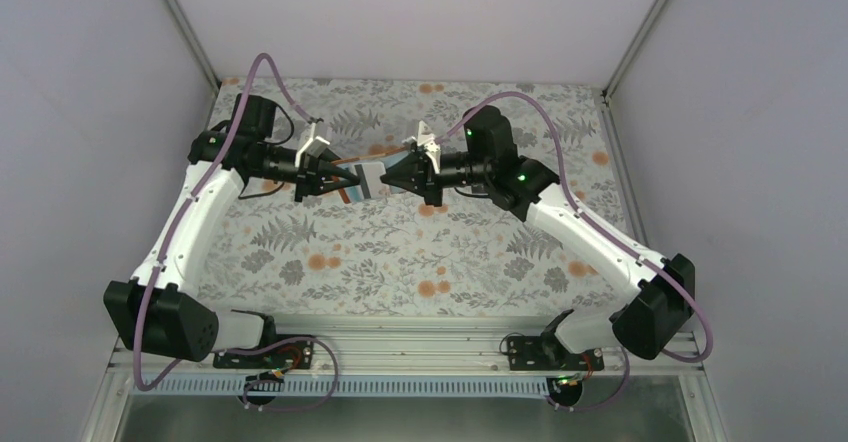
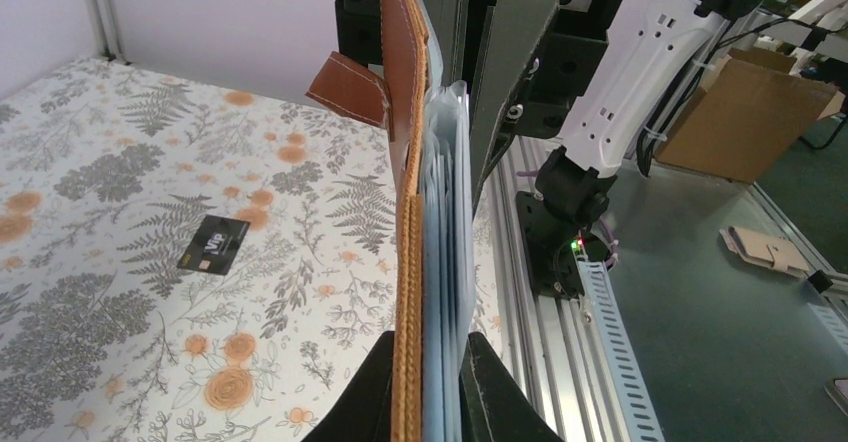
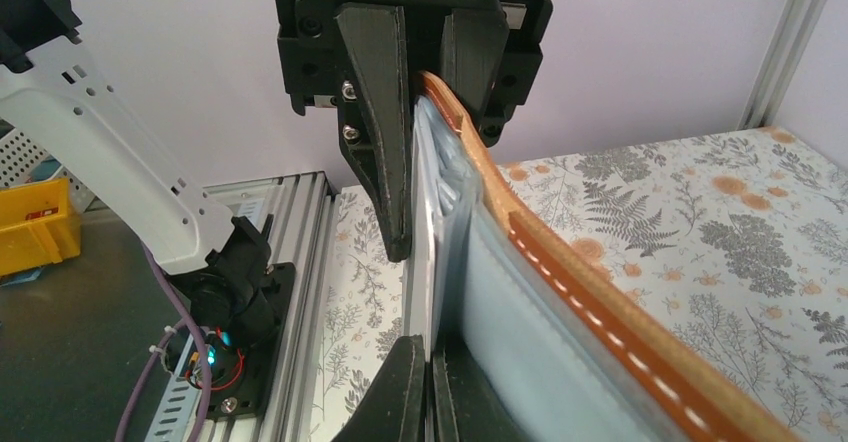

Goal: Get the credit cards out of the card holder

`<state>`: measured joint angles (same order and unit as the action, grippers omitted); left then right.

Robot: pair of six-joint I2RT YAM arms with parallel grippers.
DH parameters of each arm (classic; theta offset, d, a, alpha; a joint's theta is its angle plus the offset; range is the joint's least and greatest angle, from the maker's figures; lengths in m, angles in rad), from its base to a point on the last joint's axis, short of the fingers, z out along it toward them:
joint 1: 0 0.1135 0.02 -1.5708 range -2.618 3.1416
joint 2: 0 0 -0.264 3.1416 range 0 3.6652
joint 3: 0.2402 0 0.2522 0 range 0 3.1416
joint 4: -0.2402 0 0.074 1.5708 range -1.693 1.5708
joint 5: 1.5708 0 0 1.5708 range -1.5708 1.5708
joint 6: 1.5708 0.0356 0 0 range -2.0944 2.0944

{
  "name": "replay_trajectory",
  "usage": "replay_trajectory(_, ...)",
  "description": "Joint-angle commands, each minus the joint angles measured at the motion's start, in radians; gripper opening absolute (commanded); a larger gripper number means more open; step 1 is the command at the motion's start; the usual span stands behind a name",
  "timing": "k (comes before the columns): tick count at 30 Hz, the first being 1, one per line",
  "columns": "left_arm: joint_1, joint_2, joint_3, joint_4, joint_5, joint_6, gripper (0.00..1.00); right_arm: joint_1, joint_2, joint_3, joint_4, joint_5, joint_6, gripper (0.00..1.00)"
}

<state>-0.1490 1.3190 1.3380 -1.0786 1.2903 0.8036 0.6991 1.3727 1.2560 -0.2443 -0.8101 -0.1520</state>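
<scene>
Left end effector clenches the holder from 9 o'clock, right end effector from 3 o'clock, aloft; a black card lies on the counter.

In the top view's centre, the left gripper and right gripper cover most of the rust-brown leather bifold card holder with pale blue-grey lining. Both wrist views crop it at the bottom edge, and what its pockets hold cannot be told.
</scene>
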Motion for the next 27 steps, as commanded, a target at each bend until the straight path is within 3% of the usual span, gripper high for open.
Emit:
replay_trajectory(1, 0.011, -0.003, 0.003, 0.014, 0.003, 0.017, 0.09, -0.015, -0.025, -0.007, -0.013, -0.016, -0.030, 0.04)
replay_trajectory(3, 0.010, -0.002, 0.003, 0.012, 0.002, 0.019, 0.16, -0.016, -0.024, -0.004, -0.013, -0.018, -0.031, 0.04)
replay_trajectory(6, 0.009, -0.002, 0.003, 0.014, -0.002, 0.017, 0.18, -0.016, -0.021, 0.002, -0.020, -0.030, -0.029, 0.04)
replay_trajectory(10, 0.009, -0.005, 0.002, 0.007, 0.002, 0.028, 0.15, -0.018, -0.031, 0.006, -0.028, -0.019, -0.033, 0.04)
replay_trajectory(13, 0.009, -0.005, 0.007, -0.001, 0.003, 0.038, 0.03, -0.018, -0.029, 0.022, -0.044, -0.008, -0.037, 0.04)
replay_trajectory(15, 0.009, -0.006, 0.007, -0.008, 0.006, 0.048, 0.02, -0.018, -0.022, 0.029, -0.055, -0.009, -0.043, 0.05)
replay_trajectory(20, 0.009, -0.008, 0.011, -0.031, 0.022, 0.082, 0.02, -0.026, -0.059, -0.011, -0.035, 0.068, -0.040, 0.20)
replay_trajectory(27, 0.009, -0.004, 0.011, -0.033, 0.027, 0.086, 0.02, -0.035, -0.063, -0.032, 0.007, 0.142, 0.005, 0.21)
